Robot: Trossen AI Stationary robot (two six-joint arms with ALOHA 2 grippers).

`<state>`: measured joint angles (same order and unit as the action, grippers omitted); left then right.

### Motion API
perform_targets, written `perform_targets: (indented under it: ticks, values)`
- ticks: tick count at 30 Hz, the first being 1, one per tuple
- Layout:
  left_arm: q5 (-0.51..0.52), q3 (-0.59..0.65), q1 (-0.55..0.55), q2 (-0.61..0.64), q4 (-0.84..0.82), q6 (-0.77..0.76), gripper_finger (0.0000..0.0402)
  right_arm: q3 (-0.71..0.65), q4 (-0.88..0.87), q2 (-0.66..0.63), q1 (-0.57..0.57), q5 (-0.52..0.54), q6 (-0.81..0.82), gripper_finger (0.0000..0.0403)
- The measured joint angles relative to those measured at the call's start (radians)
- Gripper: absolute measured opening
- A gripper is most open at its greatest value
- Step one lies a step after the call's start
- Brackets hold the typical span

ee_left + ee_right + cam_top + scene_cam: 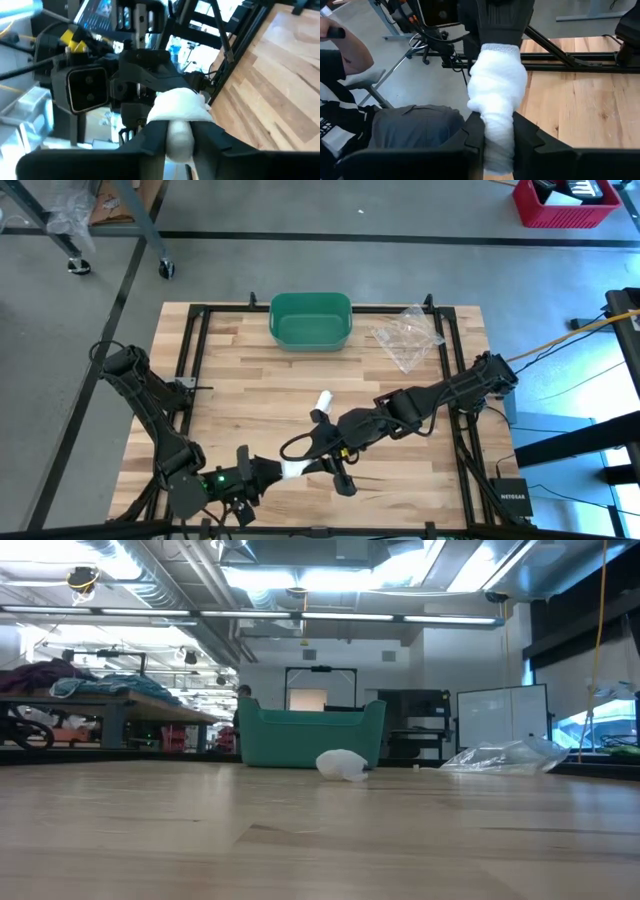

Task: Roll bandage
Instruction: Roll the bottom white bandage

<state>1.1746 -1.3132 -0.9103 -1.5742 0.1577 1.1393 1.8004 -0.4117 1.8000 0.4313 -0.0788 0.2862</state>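
Bandage rolling happens at the near edge of the pale wooden-plank table (250, 380), where I hold one white gauze bandage (292, 469) between my two dark arms, well above the boards. Both grip it: the left gripper (179, 135) pinches one end of the soft roll, and the right gripper (497, 132) pinches the other, fingers pressed against the cloth. To do this turn well, I judge I should keep one end clamped as an anchor, twist the other with steady tension so the layers stay even, and avoid pulling the ends apart. Counting downward in size: one table, one green plastic bin (311, 320) at the far side, one crumpled clear plastic bag (408, 335) beside it, and a second small white roll (322, 400) lying mid-table.
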Motion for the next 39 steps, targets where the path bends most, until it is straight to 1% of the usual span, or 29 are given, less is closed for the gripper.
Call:
perform_targets:
  ticks: [3, 6, 9, 11, 14, 17, 19, 21, 25, 27, 30, 32, 33, 36, 39]
  values:
    - [0.041, 0.0, -0.017, 0.0, 0.001, -0.069, 0.0094, 0.0, -0.002, 0.0, 0.0, 0.001, 0.0, 0.0058]
    - [0.088, 0.0, -0.046, 0.0, 0.003, -0.105, 0.0115, 0.0, -0.012, -0.004, 0.0, -0.006, 0.0, 0.0053]
    - [0.116, -0.002, -0.085, 0.0, 0.012, -0.149, 0.0121, -0.002, -0.053, -0.027, 0.002, -0.011, 0.002, 0.0052]
    - [0.127, -0.002, -0.11, 0.0, 0.013, -0.18, 0.0122, -0.002, -0.084, -0.046, 0.002, 0.014, 0.003, 0.0053]
    - [0.176, -0.002, -0.133, 0.0, -0.003, -0.259, 0.0122, -0.001, -0.159, -0.068, 0.002, 0.059, -0.002, 0.0057]
    - [0.228, -0.002, -0.135, 0.001, -0.054, -0.388, 0.0123, -0.001, -0.285, -0.077, 0.007, 0.162, -0.02, 0.0054]
    - [0.239, -0.002, -0.122, 0.001, -0.134, -0.499, 0.0123, -0.013, -0.368, -0.077, 0.008, 0.25, -0.033, 0.0053]
    - [0.232, -0.002, -0.1, 0.001, -0.239, -0.646, 0.0123, -0.073, -0.369, -0.079, 0.007, 0.296, -0.035, 0.0053]
    - [0.127, -0.002, -0.033, 0.004, -0.516, -0.966, 0.0123, -0.251, -0.294, -0.076, -0.014, 0.363, -0.066, 0.0054]
    - [0.049, -0.002, 0.011, 0.007, -0.648, -1.137, 0.0123, -0.365, -0.159, -0.076, -0.031, 0.391, -0.086, 0.0055]
    - [-0.052, -0.002, 0.07, 0.004, -0.775, -1.323, 0.0123, -0.532, 0.105, -0.069, -0.054, 0.341, -0.121, 0.0056]
    - [-0.109, -0.001, 0.096, -0.007, -0.817, -1.4, 0.0123, -0.614, 0.262, -0.059, -0.067, 0.315, -0.134, 0.0056]
    - [-0.127, -0.001, 0.106, -0.012, -0.828, -1.426, 0.0123, -0.644, 0.301, -0.054, -0.074, 0.311, -0.135, 0.0056]
    - [-0.155, -0.001, 0.119, -0.033, -0.836, -1.466, 0.0123, -0.701, 0.359, -0.037, -0.094, 0.303, -0.135, 0.0057]
    - [-0.159, -0.001, 0.119, -0.064, -0.842, -1.491, 0.0123, -0.73, 0.367, -0.018, -0.101, 0.304, -0.135, 0.0057]
